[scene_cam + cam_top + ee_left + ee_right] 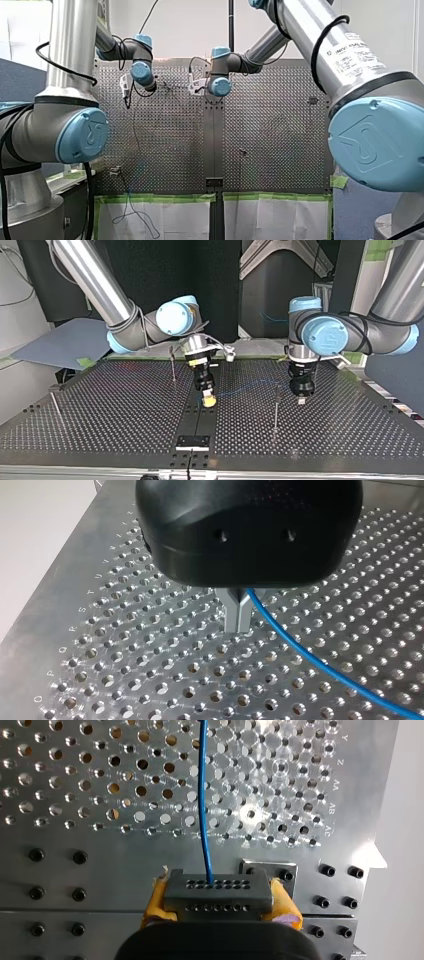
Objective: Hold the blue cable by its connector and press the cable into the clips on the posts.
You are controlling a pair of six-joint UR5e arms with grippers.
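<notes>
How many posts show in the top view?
3: one post at the view's left, one behind my right hand, one beside my left hand. Others may be hidden.

The perforated metal worktop (100, 410) carries a small black rectangular plate (192, 442). One thin metal post (275, 407) stands near that plate, another post (173, 365) farther beyond it.

On my screen the perforated table (100, 410) carries a black plate (192, 442) near its front edge in the top view. Green tape (155, 198) borders white sheets (270, 220) below it. A grey board (65, 342) lies beside it.
</notes>
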